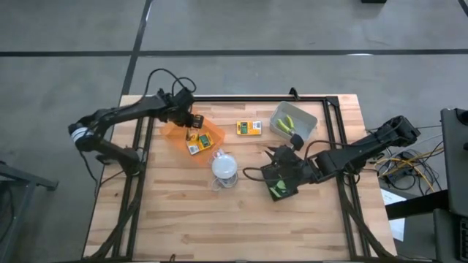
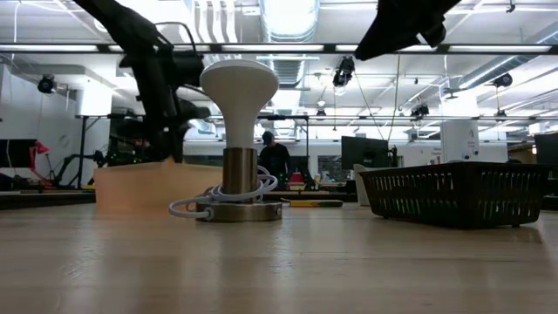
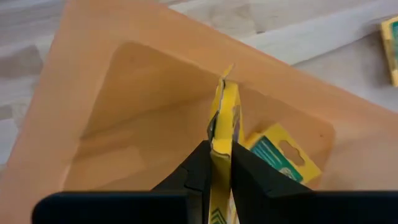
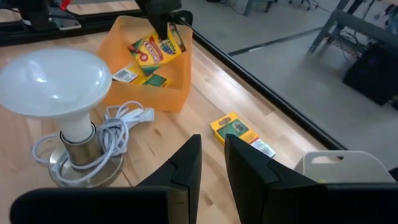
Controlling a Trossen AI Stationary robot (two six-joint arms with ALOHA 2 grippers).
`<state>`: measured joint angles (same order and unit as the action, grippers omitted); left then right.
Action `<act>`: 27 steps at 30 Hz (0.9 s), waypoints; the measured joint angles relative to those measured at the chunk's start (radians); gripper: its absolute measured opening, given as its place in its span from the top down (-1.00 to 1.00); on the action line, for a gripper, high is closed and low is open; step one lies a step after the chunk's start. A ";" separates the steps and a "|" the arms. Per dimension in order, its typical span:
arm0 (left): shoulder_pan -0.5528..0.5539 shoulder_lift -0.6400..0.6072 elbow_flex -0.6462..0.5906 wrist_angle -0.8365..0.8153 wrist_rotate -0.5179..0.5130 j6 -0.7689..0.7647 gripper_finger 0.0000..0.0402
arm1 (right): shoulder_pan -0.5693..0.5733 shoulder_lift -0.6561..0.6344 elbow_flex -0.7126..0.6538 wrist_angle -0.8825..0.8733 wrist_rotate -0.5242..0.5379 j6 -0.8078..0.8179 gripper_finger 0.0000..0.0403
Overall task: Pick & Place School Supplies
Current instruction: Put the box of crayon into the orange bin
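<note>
Left gripper (image 1: 191, 120) over the orange tray (image 1: 170, 131) at the table's (image 1: 219, 226) back left, clamped on a yellow crayon box (image 3: 222, 134) held edge-on between its fingers (image 3: 198, 168); right wrist view shows the same box (image 4: 155, 46) hanging above the tray's (image 4: 168, 93) inside, printed face outward, not resting on the floor of the tray; a second crayon box (image 3: 277, 152) lies flat in the tray below it; a third yellow box (image 1: 248, 128) lies on bare wood between the orange tray and the grey tray (image 1: 306, 117), apart from both; grey tray at back right holds small tools with yellow-green handles (image 1: 287, 126); right gripper (image 1: 278, 155) hovers near the table's middle, just beside the grey tray's near corner and above the black mesh tray (image 1: 272, 174), fingers (image 4: 186, 165) parted a narrow gap with nothing between them; bright green pieces (image 1: 276, 191) show in the black tray; white domed lamp (image 1: 225, 166) with its coiled white cord (image 4: 118, 134) stands centre, between orange tray and black tray; low view shows lamp (image 2: 238, 87) upright, black tray (image 2: 458, 192) to its right.
</note>
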<state>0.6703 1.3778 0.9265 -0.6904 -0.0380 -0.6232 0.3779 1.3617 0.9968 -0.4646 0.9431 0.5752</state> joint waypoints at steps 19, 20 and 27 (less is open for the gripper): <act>0.082 0.052 -0.015 0.069 0.050 0.016 0.77 | -0.002 0.000 -0.027 -0.002 0.000 0.006 0.66; 0.082 0.054 -0.024 0.080 0.048 0.010 0.77 | -0.002 0.000 -0.029 -0.002 0.000 0.006 0.66; 0.085 0.056 -0.075 0.189 0.004 0.026 0.76 | -0.002 0.000 -0.035 -0.002 0.000 0.006 0.66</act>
<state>0.7550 1.4342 0.8516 -0.5015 -0.0340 -0.5973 0.3759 1.3621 0.9614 -0.4662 0.9432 0.5816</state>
